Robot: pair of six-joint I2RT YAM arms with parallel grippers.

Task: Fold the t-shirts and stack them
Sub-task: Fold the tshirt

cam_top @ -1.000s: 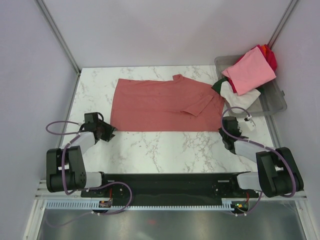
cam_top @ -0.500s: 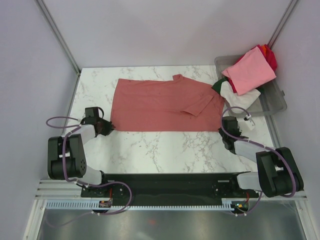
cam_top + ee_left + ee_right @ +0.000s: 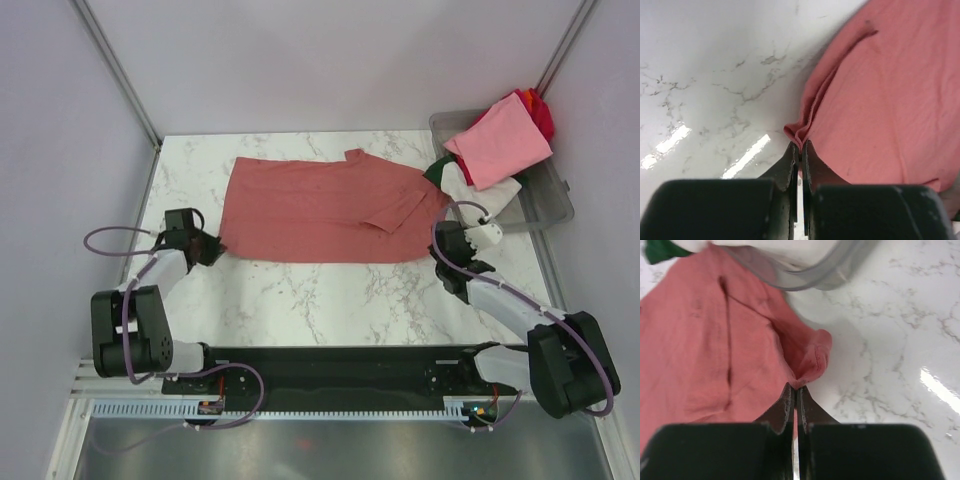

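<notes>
The red shirt (image 3: 320, 205) lies flat in the middle of the tabletop (image 3: 330, 300); the left fingers (image 3: 791, 162) are pinched tight on its lower left corner; the right fingers (image 3: 786, 405) are pinched tight on its lower right corner, near the tub (image 3: 545, 205); I think both should lift together, at the same height, then carry that edge up the frame evenly so the fold lies smooth.

Matt, soft, faintly creased cloth on the brick-red t-shirt (image 3: 320, 205). Glossy, smooth marble-look tabletop (image 3: 330, 290). Clear grey smooth plastic for the tub (image 3: 545, 205).
</notes>
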